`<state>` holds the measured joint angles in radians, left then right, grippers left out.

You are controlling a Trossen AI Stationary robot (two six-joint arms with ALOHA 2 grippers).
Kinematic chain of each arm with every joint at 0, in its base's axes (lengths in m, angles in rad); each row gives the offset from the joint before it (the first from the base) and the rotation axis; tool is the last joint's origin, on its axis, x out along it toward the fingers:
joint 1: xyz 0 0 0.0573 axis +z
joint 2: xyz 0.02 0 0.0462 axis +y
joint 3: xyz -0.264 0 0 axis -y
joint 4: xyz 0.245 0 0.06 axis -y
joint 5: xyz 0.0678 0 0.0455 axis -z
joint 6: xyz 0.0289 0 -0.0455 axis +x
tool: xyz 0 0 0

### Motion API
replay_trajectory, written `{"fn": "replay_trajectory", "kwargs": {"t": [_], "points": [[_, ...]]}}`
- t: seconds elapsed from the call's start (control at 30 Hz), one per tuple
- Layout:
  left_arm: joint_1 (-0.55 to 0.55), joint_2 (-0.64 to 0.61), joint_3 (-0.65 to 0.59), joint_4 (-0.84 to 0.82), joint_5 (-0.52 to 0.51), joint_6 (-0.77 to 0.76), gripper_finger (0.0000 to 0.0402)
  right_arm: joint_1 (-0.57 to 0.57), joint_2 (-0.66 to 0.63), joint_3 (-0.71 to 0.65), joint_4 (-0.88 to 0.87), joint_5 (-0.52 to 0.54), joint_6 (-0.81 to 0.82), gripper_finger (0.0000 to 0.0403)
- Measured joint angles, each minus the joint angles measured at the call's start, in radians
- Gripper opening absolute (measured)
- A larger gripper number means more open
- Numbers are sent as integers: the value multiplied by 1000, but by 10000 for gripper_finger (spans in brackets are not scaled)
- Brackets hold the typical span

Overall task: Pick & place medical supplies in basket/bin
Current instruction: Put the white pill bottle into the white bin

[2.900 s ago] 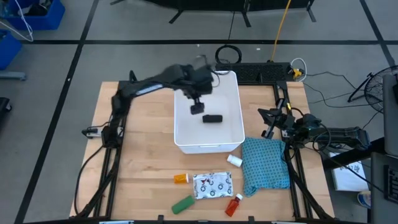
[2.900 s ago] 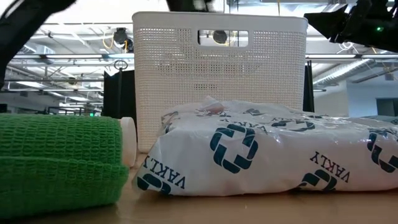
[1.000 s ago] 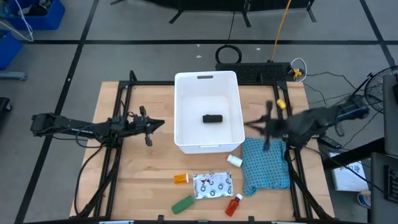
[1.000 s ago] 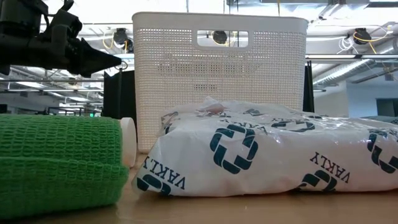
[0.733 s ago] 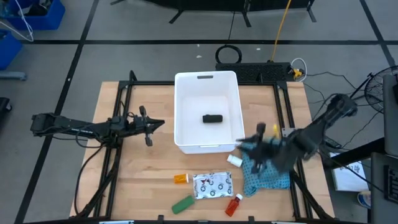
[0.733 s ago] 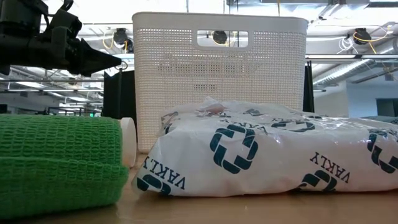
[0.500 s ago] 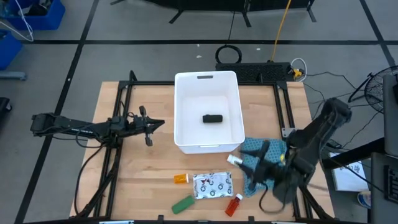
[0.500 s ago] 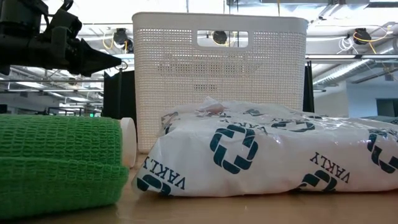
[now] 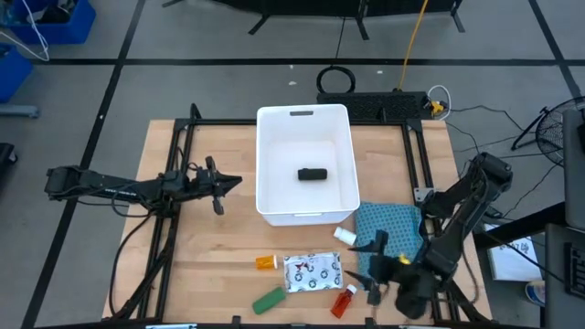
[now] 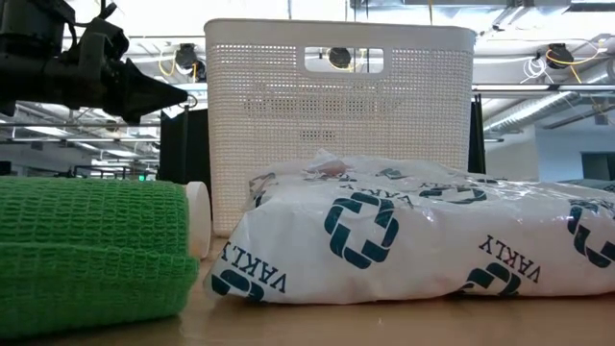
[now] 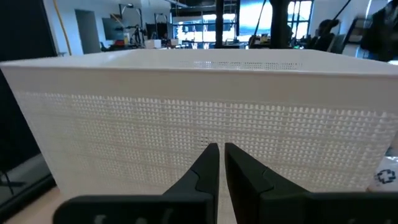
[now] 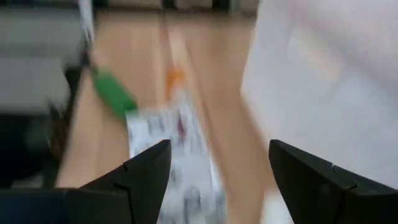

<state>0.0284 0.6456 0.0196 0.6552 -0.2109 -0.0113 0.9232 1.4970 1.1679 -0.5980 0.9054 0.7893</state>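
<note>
The white bin [image 9: 305, 212] stands at the table's middle with a black item [image 9: 313, 174] lying on its floor. Near the front edge lie an orange bottle [image 9: 266, 262], a printed white pouch [image 9: 312, 271], a green piece [image 9: 269, 299] and a red bottle [image 9: 344, 300]. A white bottle [image 9: 345, 236] lies beside the teal cloth [image 9: 391, 233]. My right gripper [image 9: 370, 270] hovers open between the pouch and the cloth, pointing toward the table's left, with nothing between its fingers [image 12: 217, 180]. My left gripper [image 9: 219, 187] is shut and empty, left of the bin, facing its wall [image 11: 199, 118].
The teal cloth covers the table's right front part, under my right arm. The low view is filled by the green piece [image 10: 91, 245], the pouch [image 10: 413, 235] and the bin's meshed wall [image 10: 341, 115]. Bare wood lies at the table's left front.
My right gripper has swung from beside the bin's right wall toward the near edge, passing over the teal cloth, and has turned toward the pouch. Its fingers have spread apart on the way. No supply has moved.
</note>
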Motion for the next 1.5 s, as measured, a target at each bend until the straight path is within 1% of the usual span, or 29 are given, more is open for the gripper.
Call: {"fn": "replay_trajectory", "kwargs": {"t": [0.07,0.1,0.17,0.27,0.4,0.53,0.73,0.8,0.93,1.0,1.13,1.27,1.5], "points": [[0,0,0,-2,0,-20,31,-23,13,0,-122,-112,109,256],[0,0,0,-2,0,-28,31,-33,20,0,-175,-148,143,255],[0,0,0,-2,0,-47,31,-48,30,-1,-254,-197,185,255],[0,0,0,-5,1,-61,31,-71,39,-1,-281,-246,197,257],[0,0,1,-16,1,-54,31,-110,55,-7,-270,-252,210,258],[0,0,1,-23,1,-40,31,-161,81,-52,-205,-261,175,258],[0,0,1,-35,0,-37,31,-230,142,-108,-183,-284,223,258],[0,0,1,-35,0,-37,31,-238,158,-115,-167,-288,221,258],[0,0,1,-34,0,-37,31,-260,190,-133,-98,-350,195,258],[0,0,1,-34,0,-37,31,-264,202,-142,-75,-359,189,258],[0,0,1,-32,0,-37,31,-264,235,-147,-71,-363,189,258],[0,0,1,-32,0,-37,31,-265,276,-147,-68,-406,176,253],[0,0,1,-32,0,-38,31,-267,300,-144,-55,-386,193,235]]}}
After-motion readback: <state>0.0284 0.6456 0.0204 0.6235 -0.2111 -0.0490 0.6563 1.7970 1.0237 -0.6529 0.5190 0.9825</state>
